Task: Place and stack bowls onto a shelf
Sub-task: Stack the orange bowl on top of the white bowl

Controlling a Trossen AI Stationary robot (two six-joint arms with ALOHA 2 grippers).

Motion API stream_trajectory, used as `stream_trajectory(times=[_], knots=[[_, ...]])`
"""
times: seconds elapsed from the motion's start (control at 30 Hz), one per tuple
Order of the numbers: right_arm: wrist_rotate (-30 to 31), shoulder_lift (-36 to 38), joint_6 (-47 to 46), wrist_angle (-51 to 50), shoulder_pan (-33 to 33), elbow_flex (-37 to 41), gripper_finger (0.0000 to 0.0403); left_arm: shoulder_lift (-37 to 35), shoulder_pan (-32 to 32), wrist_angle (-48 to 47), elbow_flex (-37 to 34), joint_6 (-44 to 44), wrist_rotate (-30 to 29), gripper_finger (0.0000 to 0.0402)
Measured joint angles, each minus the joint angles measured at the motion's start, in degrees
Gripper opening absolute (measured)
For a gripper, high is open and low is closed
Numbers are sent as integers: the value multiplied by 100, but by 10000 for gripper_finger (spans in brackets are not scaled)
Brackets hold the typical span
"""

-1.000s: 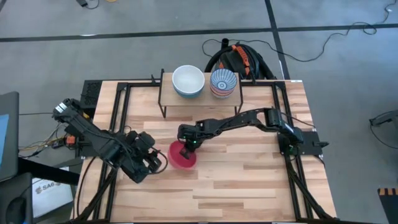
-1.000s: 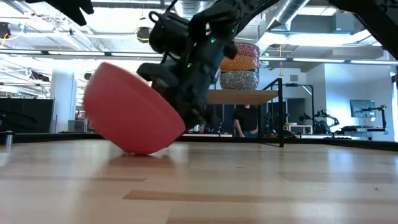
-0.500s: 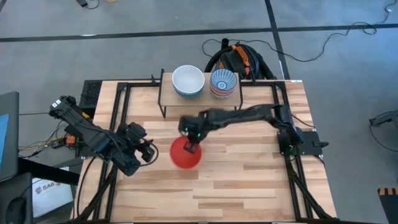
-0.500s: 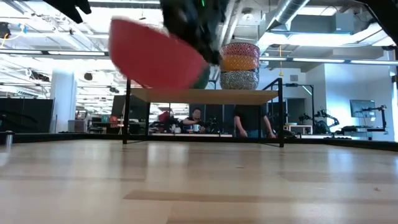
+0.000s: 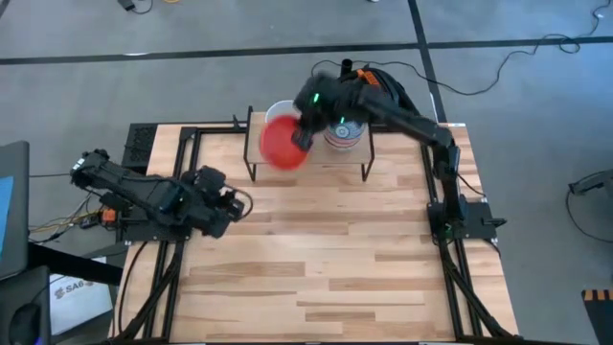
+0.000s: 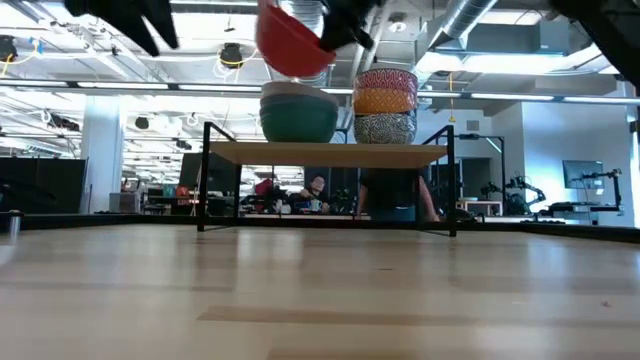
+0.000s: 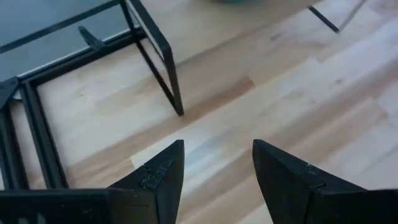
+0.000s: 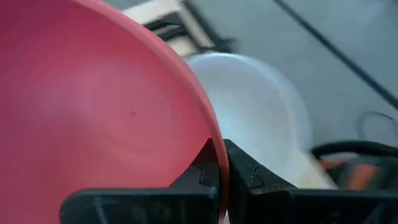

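Observation:
My right gripper (image 5: 305, 134) is shut on the red bowl (image 5: 283, 144) and carries it tilted above the shelf's (image 5: 316, 157) left stack, whose top white bowl (image 8: 261, 112) shows just beyond the red rim. In the low view the red bowl (image 6: 293, 40) hangs over that stack (image 6: 298, 115), a pale bowl in a green one. The right stack (image 6: 386, 105) has a pink patterned bowl on a yellow one on a speckled one; from above its top bowl (image 5: 345, 132) shows blue-white stripes inside. My left gripper (image 5: 239, 203) is open over the table's left part. My right gripper pinches the red bowl's rim (image 8: 214, 134), one finger inside the bowl and one outside. The bowl is lifted clear and tilted, held out toward the table's left from the fingers, above the left stack on the shelf.
The shelf (image 6: 330, 153) stands at the table's far edge on thin black legs (image 7: 168, 81). A black frame rail (image 5: 182, 182) runs along the left side, another along the right. Bare wooden tabletop (image 5: 345, 259) spreads over the middle and near part. People show in the room behind.
My right gripper has lifted the red bowl off the table, where it sat tipped, and carried it up and toward the far edge until it hangs over the shelf's left stack. My left gripper has drawn back a little toward the far-left.

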State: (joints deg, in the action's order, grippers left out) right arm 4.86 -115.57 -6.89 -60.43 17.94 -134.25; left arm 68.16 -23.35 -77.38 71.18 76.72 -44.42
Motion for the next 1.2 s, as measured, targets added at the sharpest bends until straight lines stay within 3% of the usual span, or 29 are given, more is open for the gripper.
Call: stream_trajectory(times=[0.17,0.37,0.6,0.77,1.0,1.2], knots=[[-92,-14,245,102,945,-34,23,0,787,719,0,-975,154,173],[-971,-222,199,9,1624,-9,23,5,1809,1692,0,-2243,481,173],[-1128,-196,736,216,1754,-33,30,7,2912,3218,0,-3917,820,173],[-1400,-192,1127,255,1689,-33,32,7,3341,4669,0,-4984,921,173],[-1451,-192,1489,435,1540,-33,40,7,3624,5458,0,-5383,1120,173],[-1643,-487,1416,489,1489,-22,105,11,3789,5648,0,-5625,1122,173]])
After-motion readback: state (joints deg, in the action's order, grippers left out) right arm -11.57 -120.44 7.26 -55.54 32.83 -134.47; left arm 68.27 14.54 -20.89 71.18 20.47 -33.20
